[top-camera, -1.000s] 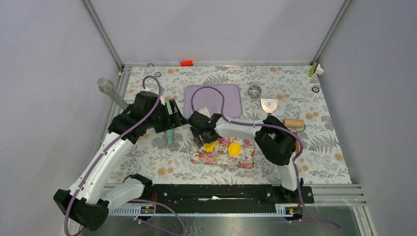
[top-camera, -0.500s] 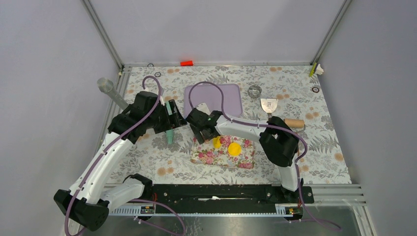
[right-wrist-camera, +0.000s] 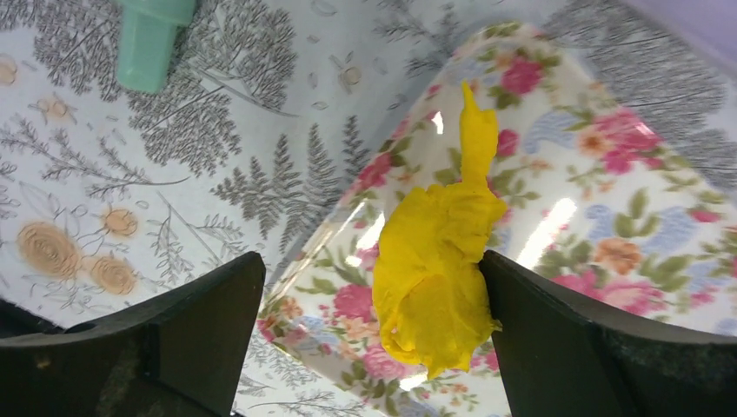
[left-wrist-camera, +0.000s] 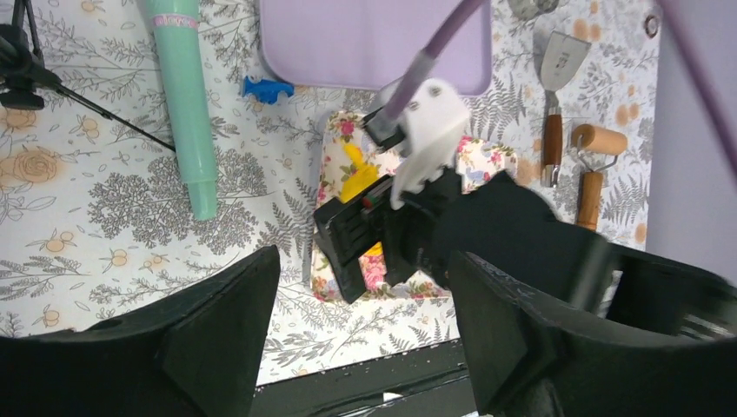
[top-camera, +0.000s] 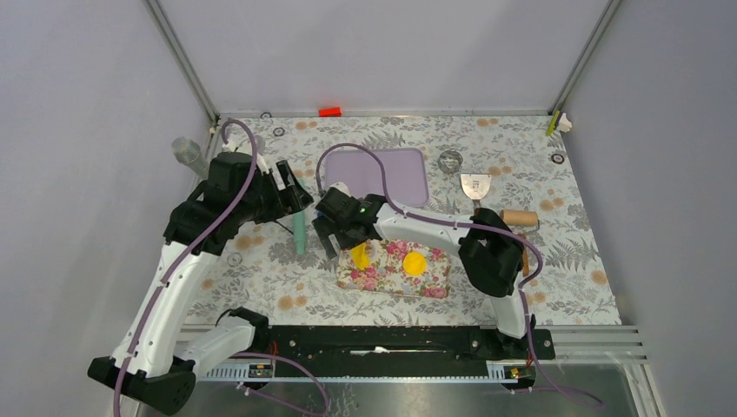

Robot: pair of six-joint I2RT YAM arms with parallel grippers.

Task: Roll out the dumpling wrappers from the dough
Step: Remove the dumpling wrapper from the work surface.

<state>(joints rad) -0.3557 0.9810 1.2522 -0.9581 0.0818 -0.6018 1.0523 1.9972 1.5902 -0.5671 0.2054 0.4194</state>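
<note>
Top view, against a second ago: the left arm has swung up and toward the far left. The left gripper (left-wrist-camera: 363,261) has come off the mint roller (left-wrist-camera: 187,104) and now hangs above the table with its jaws spread wide and nothing between them. The roller lies where it was, just left of the tray (top-camera: 434,282). The arm now covers more of the clear cylinder (top-camera: 185,149) at the left edge.

The right gripper (right-wrist-camera: 372,269) has slid left along the tray to its left end. Its jaws stand wide. The dough (right-wrist-camera: 434,278) lies on the tray between them, a crumpled lump with a thin tail pointing away. The right finger (right-wrist-camera: 608,347) is just beside the lump and the left finger is well apart from it, so nothing is clamped.

The wrapper (top-camera: 414,262) sits unmoved near the tray's middle, apart from the dough.

The purple mat (top-camera: 382,169), scraper (top-camera: 474,185), wooden roller (top-camera: 519,217) and red block (top-camera: 329,111) are unchanged.

Writing: a pink band circles the mint roller; any print on it is too small to read.
</note>
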